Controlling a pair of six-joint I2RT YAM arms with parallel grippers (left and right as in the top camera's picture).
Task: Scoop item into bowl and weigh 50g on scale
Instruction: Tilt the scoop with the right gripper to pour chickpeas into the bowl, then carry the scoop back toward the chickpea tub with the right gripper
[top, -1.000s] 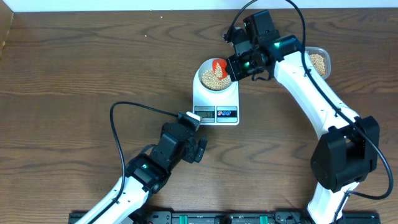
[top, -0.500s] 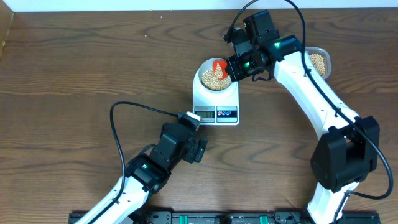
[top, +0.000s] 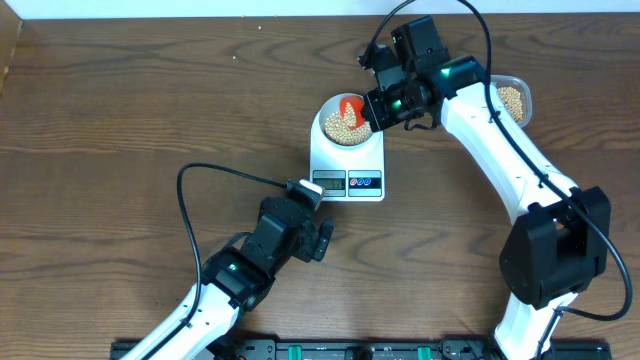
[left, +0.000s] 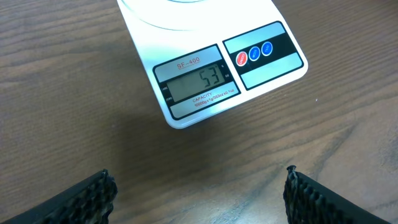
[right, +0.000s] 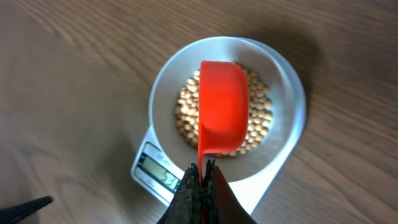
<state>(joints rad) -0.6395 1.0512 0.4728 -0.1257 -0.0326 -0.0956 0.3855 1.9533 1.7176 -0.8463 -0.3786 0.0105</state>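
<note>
Right fingers (right: 194, 190) pinch the red scoop (right: 224, 106) over the bowl (right: 286, 87) for dosing; left fingers (left: 87, 196), spread, frame the readout of the scale (left: 186, 46).

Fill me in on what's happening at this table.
The right tool is shut on the handle of a red scoop, holding it over the bowl of beans that sits on the scale. The left tool hangs open in front of the scale, touching nothing. The display reads 53, just past the 50 target.
</note>
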